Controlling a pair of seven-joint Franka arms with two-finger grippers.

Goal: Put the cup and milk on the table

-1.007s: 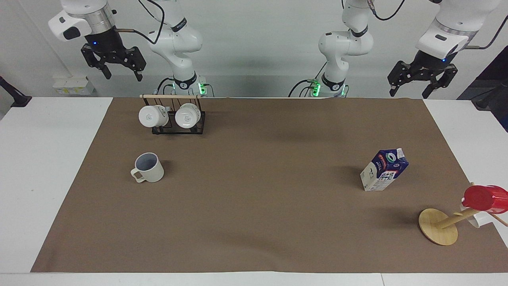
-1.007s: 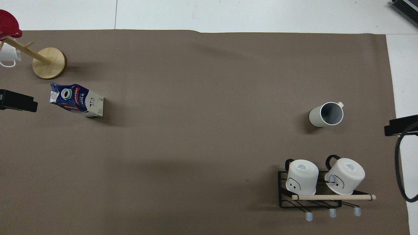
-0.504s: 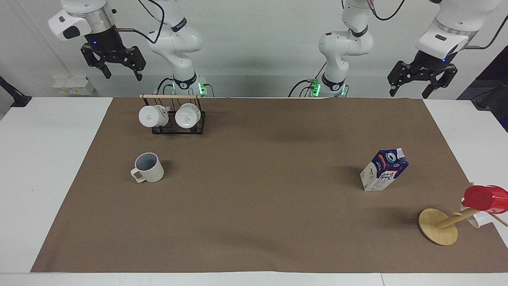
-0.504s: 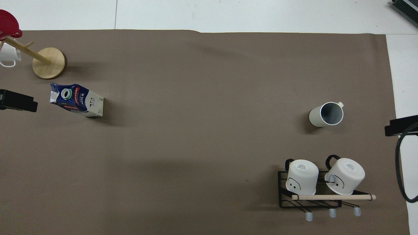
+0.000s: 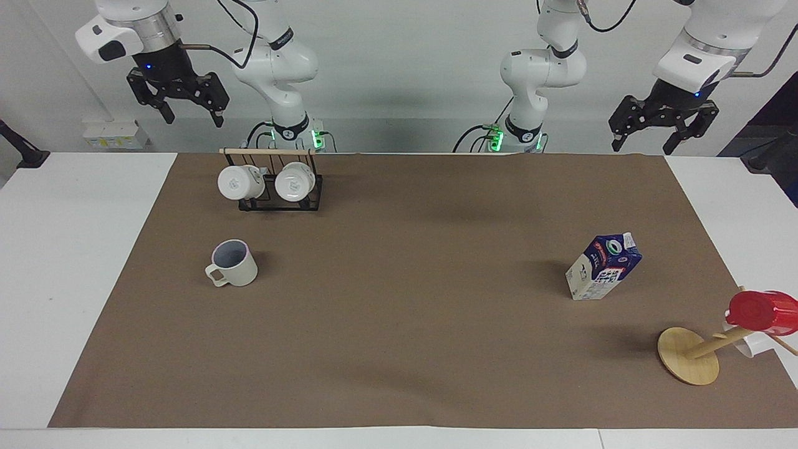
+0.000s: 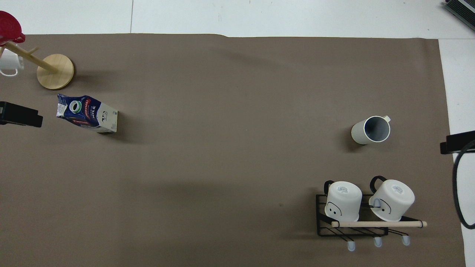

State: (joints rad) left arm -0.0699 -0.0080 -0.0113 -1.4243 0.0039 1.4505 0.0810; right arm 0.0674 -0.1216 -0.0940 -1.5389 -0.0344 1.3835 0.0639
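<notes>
The cream-beige cup (image 5: 232, 264) stands upright on the brown mat (image 5: 399, 299) toward the right arm's end; it also shows in the overhead view (image 6: 370, 130). The blue-and-white milk carton (image 5: 603, 267) stands on the mat toward the left arm's end, also seen from overhead (image 6: 87, 113). My right gripper (image 5: 190, 116) is open and empty, raised high over the table's edge by the robots. My left gripper (image 5: 644, 142) is open and empty, raised high at the other end. Neither touches anything.
A black wire rack (image 5: 278, 194) with two white mugs (image 5: 239, 182) stands nearer to the robots than the cup. A wooden mug tree (image 5: 689, 355) with a red cup (image 5: 762, 310) stands farther from the robots than the milk, at the mat's corner.
The right gripper has not moved. The cup, the milk and the left arm have not moved.
</notes>
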